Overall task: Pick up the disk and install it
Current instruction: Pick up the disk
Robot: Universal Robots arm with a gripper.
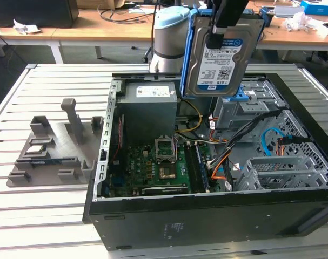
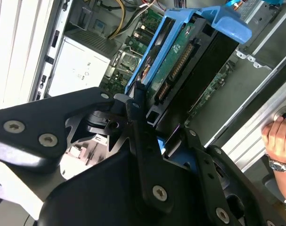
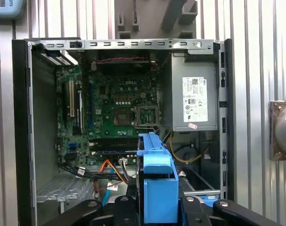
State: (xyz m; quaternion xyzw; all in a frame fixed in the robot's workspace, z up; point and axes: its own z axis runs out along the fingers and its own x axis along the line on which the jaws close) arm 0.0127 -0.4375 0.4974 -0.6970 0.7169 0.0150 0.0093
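- Disk is hanging in the air above the open computer case, over the far side of the case near the drive bay with its blue latch.
- In the exterior view the gripper is coming down from above and clamping the upper edge of the disk. Its jaws are clenched on the disk, which is standing nearly upright.
- The exterior view is presenting the labelled silver face of the disk, turned toward the camera, with a blue side rail running along the edge on the exterior view's left.
- The second wrist view is presenting the opposite side: the green circuit board and connector end of the disk, framed by the blue rails, with the black fingers pressing against the near end.
- The first wrist view is looking along the thin edge of the disk, so the blue rail is standing between the two black fingers.
- Under the disk, the first wrist view is laying out the case interior: the motherboard, the grey power supply with its white sticker, and orange cables.
- The exterior view is adding the slatted table and a grey holder lying on it beside the case, on the exterior view's left.
- The second wrist view is catching a person's hand wearing a wristwatch beyond the case wall, well apart from the disk.
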